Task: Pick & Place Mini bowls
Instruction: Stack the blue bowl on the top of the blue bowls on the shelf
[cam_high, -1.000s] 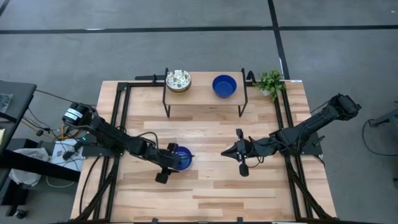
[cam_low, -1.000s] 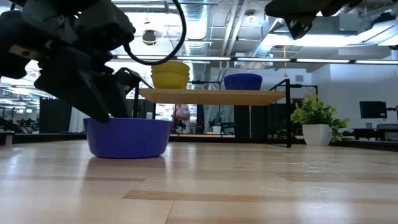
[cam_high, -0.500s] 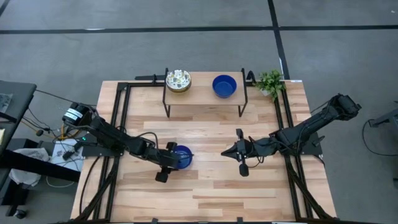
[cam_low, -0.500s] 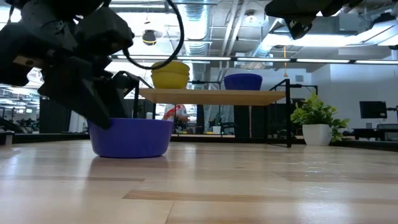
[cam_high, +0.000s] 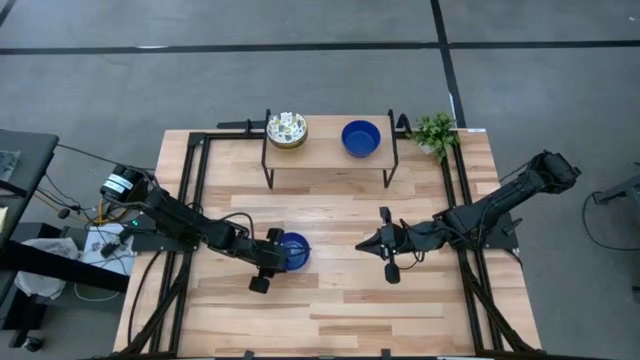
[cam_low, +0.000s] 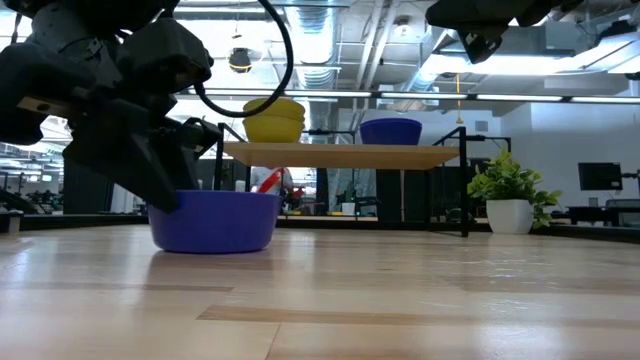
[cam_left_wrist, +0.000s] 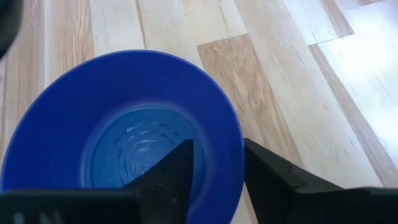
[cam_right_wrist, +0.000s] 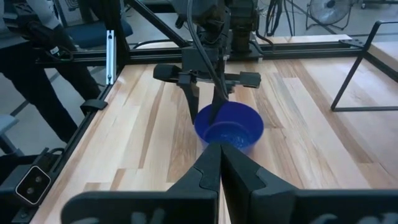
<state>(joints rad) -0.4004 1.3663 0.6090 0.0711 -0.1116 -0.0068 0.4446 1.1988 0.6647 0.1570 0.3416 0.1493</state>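
A glossy blue mini bowl (cam_high: 295, 252) sits on the wooden table left of centre, seen also in the low view (cam_low: 212, 221) and the right wrist view (cam_right_wrist: 229, 129). My left gripper (cam_high: 280, 253) is closing on its left rim. My right gripper (cam_high: 384, 244) hovers shut to the right of centre, touching nothing. On the small shelf at the far edge stand a floral-patterned mini bowl (cam_high: 286, 128) atop a yellowish stack and a second blue mini bowl (cam_high: 361, 138). My left gripper straddles the blue bowl's rim (cam_left_wrist: 239, 149), one finger (cam_left_wrist: 171, 171) inside the bowl and the other (cam_left_wrist: 267, 177) outside the wall. It comes slanting down from the table's left. The bowl stays upright; its base appears to rest on the table (cam_low: 210, 250).
The shelf (cam_high: 330, 155) on thin black legs stands at the far middle, a potted plant (cam_high: 434, 132) at the far right corner. Black frame rails (cam_high: 195, 190) run along both table sides. Bare wood lies between the two grippers and toward the near edge.
My left gripper and the blue bowl have edged a little toward the table's right, the bowl staying upright and low on the wood. My right arm has kept still.
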